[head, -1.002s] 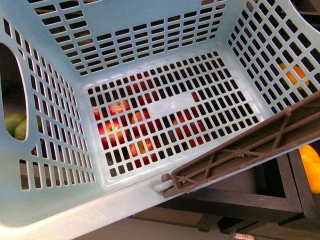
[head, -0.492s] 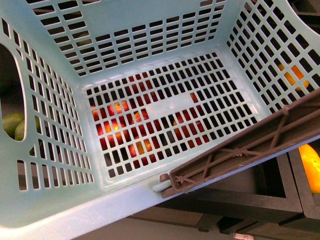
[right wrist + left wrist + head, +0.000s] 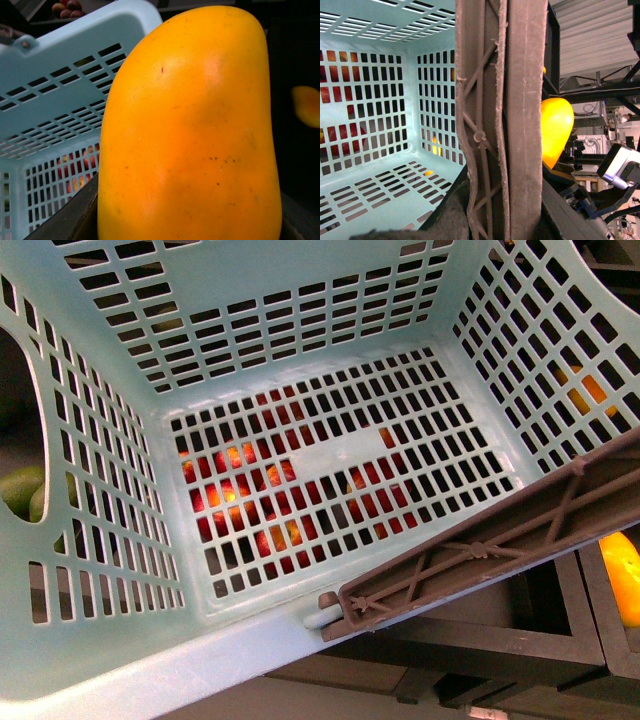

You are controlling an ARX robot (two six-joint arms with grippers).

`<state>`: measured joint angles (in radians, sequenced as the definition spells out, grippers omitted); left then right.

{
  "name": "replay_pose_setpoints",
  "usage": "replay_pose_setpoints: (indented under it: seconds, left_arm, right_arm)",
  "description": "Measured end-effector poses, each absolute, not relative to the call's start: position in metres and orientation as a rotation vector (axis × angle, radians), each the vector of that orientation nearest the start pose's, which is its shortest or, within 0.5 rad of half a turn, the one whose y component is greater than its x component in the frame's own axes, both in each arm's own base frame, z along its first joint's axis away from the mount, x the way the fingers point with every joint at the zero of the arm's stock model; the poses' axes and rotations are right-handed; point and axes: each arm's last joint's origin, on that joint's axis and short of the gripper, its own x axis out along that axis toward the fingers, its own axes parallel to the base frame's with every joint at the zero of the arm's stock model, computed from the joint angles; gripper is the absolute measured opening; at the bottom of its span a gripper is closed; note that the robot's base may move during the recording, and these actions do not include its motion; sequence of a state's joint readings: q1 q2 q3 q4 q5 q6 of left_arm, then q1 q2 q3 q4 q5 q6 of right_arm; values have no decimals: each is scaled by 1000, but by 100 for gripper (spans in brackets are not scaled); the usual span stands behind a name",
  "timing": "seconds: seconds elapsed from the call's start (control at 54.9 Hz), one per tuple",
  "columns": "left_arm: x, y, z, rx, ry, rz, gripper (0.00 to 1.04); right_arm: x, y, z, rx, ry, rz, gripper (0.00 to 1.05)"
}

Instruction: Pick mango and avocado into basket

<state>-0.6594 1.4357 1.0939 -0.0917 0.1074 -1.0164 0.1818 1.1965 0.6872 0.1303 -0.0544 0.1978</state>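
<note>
Mango, smooth yellow-orange fruit [image 3: 190,125], is held in your right gripper. Your left gripper [image 3: 502,227] looks closed on the brown handle [image 3: 500,100] of the slotted teal plastic basket [image 3: 330,265]. With a loose hold, the mango falls outside.

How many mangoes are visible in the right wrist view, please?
2. One mango fills the view, close up, beside the basket; another yellow-orange fruit, likely a second one, lies farther off in the dark. More may be hidden.
</note>
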Motion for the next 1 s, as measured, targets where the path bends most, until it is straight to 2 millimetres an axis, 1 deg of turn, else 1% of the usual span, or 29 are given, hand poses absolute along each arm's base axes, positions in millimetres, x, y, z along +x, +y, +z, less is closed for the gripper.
replay_pose_setpoints:
  seconds: [0.164, 0.364, 0.473, 0.601, 0.637, 0.71, 0.765, 0.838, 0.929, 1.002]
  left_arm:
    - [253, -200, 299, -830, 763, -464, 19]
    - [253, -200, 299, -830, 763, -464, 19]
    - [253, -200, 299, -830, 764, -465, 19]
    - [253, -200, 299, -828, 763, -465, 19]
    - [254, -201, 297, -825, 766, -460, 19]
    - [254, -201, 297, -826, 770, -460, 19]
    - [255, -201, 297, -822, 766, -457, 19]
    - [255, -201, 297, -821, 764, -456, 19]
    - [255, -201, 297, -823, 767, -459, 19]
    - [254, -202, 297, -823, 774, -470, 19]
  right_arm:
    - [248, 62, 242, 156, 414, 237, 61]
    - [247, 73, 236, 143, 431, 269, 62]
    - [248, 77, 231, 136, 452, 278, 82]
    - [248, 79, 230, 138, 455, 274, 98]
    - [247, 78, 231, 147, 454, 267, 96]
    - [246, 74, 233, 175, 447, 236, 96]
    - [244, 64, 239, 204, 429, 167, 96]
    - [239, 46, 251, 236, 371, 63, 96]
    - [237, 43, 255, 244, 343, 44, 96]
    - [232, 38, 244, 142, 146, 7, 81]
